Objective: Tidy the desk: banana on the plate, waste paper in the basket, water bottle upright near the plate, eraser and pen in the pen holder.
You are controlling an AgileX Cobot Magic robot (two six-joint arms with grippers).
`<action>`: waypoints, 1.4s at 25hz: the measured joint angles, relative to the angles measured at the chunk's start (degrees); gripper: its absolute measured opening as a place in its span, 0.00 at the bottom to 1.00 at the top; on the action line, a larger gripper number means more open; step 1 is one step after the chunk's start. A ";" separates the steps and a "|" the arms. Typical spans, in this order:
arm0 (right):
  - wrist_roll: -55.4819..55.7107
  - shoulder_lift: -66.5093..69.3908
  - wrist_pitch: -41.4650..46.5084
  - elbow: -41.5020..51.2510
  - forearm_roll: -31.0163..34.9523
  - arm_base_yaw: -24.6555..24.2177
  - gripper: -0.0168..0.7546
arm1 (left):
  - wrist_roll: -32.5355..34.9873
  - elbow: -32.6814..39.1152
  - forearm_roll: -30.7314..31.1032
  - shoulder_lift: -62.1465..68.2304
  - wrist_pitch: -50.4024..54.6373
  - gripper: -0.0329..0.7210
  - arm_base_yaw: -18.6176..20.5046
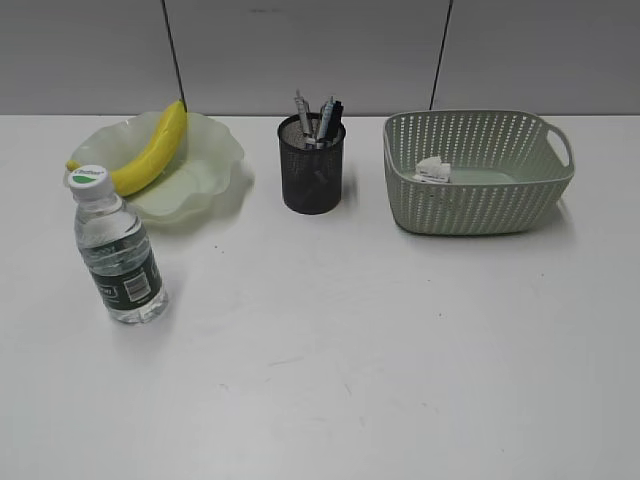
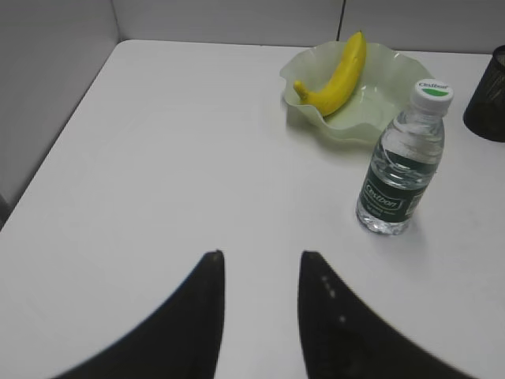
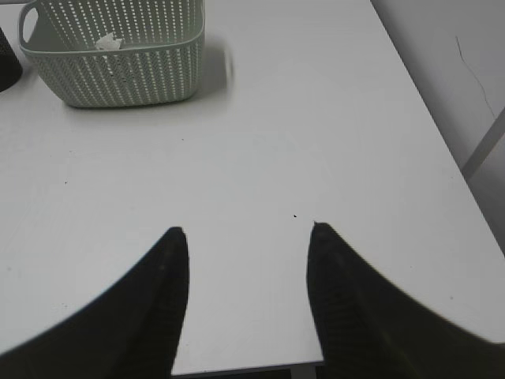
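Note:
A yellow banana (image 1: 152, 150) lies on the pale green wavy plate (image 1: 215, 165); both also show in the left wrist view, the banana (image 2: 339, 75) on the plate (image 2: 379, 110). A water bottle (image 1: 115, 250) stands upright in front of the plate, also in the left wrist view (image 2: 401, 162). A black mesh pen holder (image 1: 312, 170) holds pens (image 1: 318, 118); the eraser is not visible. White waste paper (image 1: 433, 168) lies in the green basket (image 1: 470, 205), also in the right wrist view (image 3: 106, 41). My left gripper (image 2: 259, 257) and right gripper (image 3: 246, 231) are open and empty over bare table.
The basket (image 3: 118, 71) shows at the upper left of the right wrist view. The table's right edge and front corner (image 3: 371, 347) lie close to the right gripper. A grey wall runs behind the table. Neither arm shows in the exterior view.

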 joint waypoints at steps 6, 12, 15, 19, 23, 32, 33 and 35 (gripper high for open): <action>0.00 0.00 0.00 0.00 0.00 0.00 0.53 | 0.00 0.00 -0.05 0.00 0.00 0.36 0.00; 0.00 0.00 0.00 0.00 0.00 0.00 0.53 | 0.00 0.00 -0.05 0.00 0.00 0.36 0.00; 0.00 0.00 0.00 0.00 0.00 0.00 0.53 | 0.00 0.00 -0.05 0.00 0.00 0.36 0.00; 0.00 0.00 0.00 0.00 0.00 0.00 0.53 | 0.00 0.00 -0.05 0.00 0.00 0.36 0.00; 0.05 0.00 0.00 0.00 0.00 0.00 0.53 | 0.00 0.00 -0.05 0.00 0.00 0.36 0.00; -0.01 0.00 0.00 0.00 0.00 0.00 0.53 | 0.00 0.00 -0.05 0.00 0.00 0.36 0.00; -0.01 0.00 0.00 0.00 0.00 0.00 0.53 | 0.00 0.00 -0.05 0.00 0.00 0.36 0.00; -0.01 0.00 0.00 0.00 0.00 0.00 0.53 | 0.00 0.00 -0.05 0.00 0.00 0.36 0.00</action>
